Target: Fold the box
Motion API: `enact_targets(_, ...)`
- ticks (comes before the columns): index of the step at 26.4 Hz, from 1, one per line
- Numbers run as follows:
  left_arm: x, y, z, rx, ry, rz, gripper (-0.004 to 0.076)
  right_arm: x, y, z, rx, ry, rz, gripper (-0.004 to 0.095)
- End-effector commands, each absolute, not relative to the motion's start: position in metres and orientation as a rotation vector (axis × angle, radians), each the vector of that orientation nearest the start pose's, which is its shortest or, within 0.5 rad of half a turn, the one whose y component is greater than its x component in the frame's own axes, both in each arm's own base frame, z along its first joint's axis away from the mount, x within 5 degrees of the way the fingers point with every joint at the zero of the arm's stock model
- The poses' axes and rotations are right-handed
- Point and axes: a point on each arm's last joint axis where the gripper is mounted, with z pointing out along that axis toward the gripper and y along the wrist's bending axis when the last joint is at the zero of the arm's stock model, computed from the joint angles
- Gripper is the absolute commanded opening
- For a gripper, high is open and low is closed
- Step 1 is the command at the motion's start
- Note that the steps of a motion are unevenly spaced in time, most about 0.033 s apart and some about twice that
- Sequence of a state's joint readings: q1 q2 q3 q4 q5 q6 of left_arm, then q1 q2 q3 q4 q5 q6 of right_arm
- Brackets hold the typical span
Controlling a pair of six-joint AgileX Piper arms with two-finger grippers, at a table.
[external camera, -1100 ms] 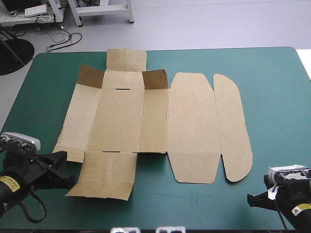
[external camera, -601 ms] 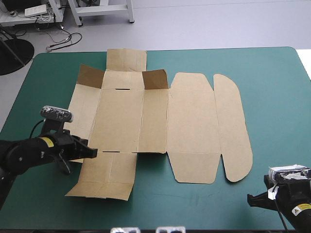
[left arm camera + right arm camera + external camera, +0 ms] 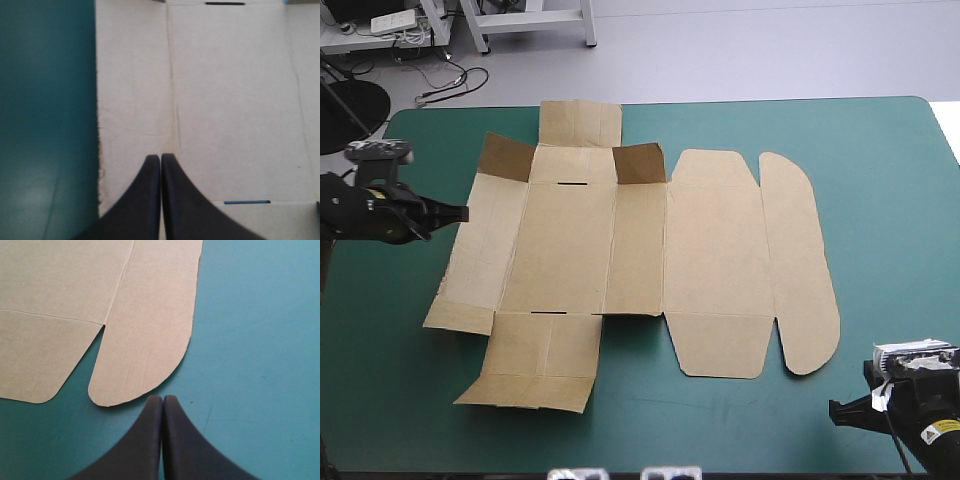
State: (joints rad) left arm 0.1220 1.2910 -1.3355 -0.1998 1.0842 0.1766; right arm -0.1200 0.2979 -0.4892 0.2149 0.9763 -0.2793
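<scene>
While box [image 3: 620, 250] lies mostly flat, left claw [image 3: 160, 157], pinched empty, hovers over its left wall [image 3: 134, 90], probably to raise it; right claw [image 3: 162, 397], pinched empty, parked near lid flap [image 3: 150, 340].

Matt, creased brown board box [image 3: 570, 240]

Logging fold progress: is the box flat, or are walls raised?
Mostly spread flat: the box lies open on the teal-green cover; only two small far flaps tilt up. No walls tucked.
</scene>
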Motion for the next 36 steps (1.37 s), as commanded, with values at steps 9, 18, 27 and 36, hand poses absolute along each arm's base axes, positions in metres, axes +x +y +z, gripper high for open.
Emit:
enact_targets(9, 0.267, 0.116, 0.356, -0.292, 2.549, -0.454, -0.0002, 0.053, 0.009, 0.293, -0.126, 2.130, 0.031, -0.0020)
enact_targets(18, 0.291, 0.131, 0.314, -0.354, 2.653, -0.561, -0.0002, 0.053, 0.009, 0.293, -0.127, 2.132, 0.031, -0.0020)
enact_targets(27, 0.302, 0.137, 0.293, -0.327, 2.693, -0.607, 0.0156, 0.053, 0.010, 0.292, -0.128, 2.140, 0.033, -0.0020)
enact_targets(36, 0.308, 0.130, 0.293, -0.232, 2.634, -0.715, 0.0470, 0.053, 0.010, 0.292, -0.128, 2.140, 0.033, -0.0020)
